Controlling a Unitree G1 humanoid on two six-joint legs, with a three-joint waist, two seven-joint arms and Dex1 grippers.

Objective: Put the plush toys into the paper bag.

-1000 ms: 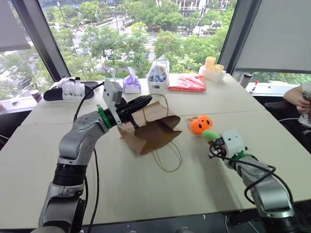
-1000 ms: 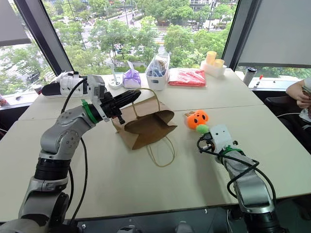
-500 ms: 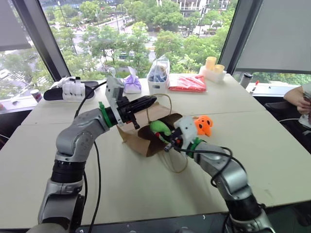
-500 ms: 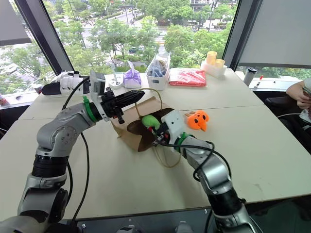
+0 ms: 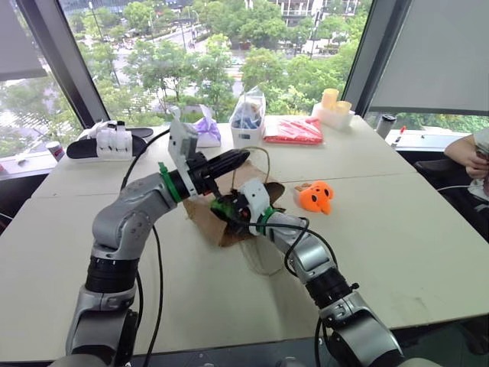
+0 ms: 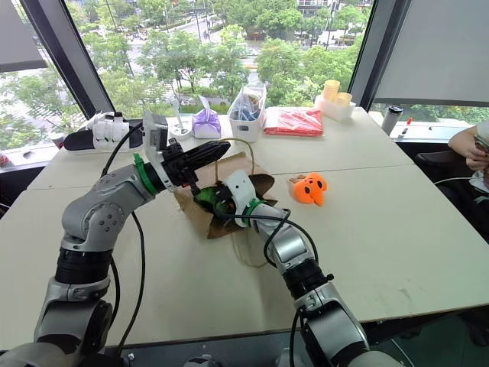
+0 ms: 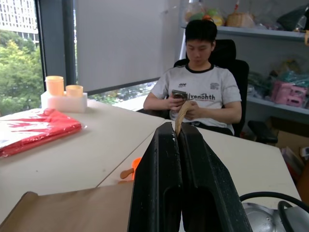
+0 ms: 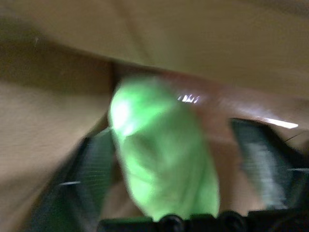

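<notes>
The brown paper bag lies on its side mid-table with its mouth facing me. My left gripper is shut on the bag's thin tan handle and holds the top edge up. My right gripper reaches into the bag's mouth. Its fingers stand spread around the green plush toy, which sits inside the brown walls, so it is open. The orange plush toy with dark face marks rests on the table to the right of the bag.
Along the far edge by the window stand a black tray of white bottles, a purple pouch, a clear container, a flat red packet and yellow cups. A seated person is at the table's right end.
My right arm swept left from beside the orange toy to the bag's mouth, carrying the green toy inside, and its fingers have spread apart. The left gripper kept hold of the handle.
</notes>
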